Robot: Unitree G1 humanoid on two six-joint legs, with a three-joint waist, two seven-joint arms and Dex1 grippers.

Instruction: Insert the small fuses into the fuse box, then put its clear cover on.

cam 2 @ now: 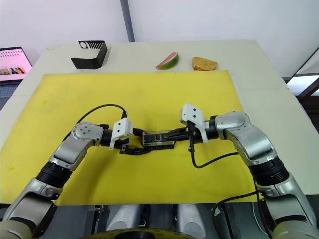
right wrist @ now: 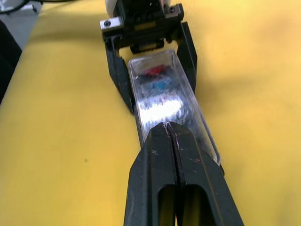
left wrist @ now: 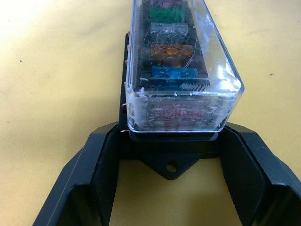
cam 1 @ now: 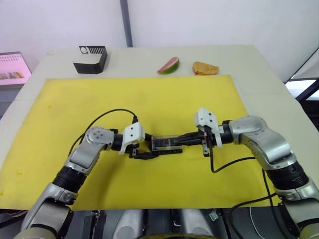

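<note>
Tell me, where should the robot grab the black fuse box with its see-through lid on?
Probably by the two long sides of the fuse box, low on the black base below the clear cover, coming in from an end. The sides are flat and parallel. The left gripper already straddles one end that way; the right gripper, shut, presses the lid's top.

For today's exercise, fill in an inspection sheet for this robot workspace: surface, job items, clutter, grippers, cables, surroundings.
Surface: yellow mat on a pale table.
Job items: fuse box mid-mat, clear cover over it, coloured fuses inside.
Clutter: black bracket, watermelon slice, bread piece along the far edge.
Grippers: left gripper closed on the box, fingers either side of its pointed end; right gripper shut, tips on the cover.
Cables: black cable looping at the left wrist, another at the right.
Surroundings: screen at left.
</note>
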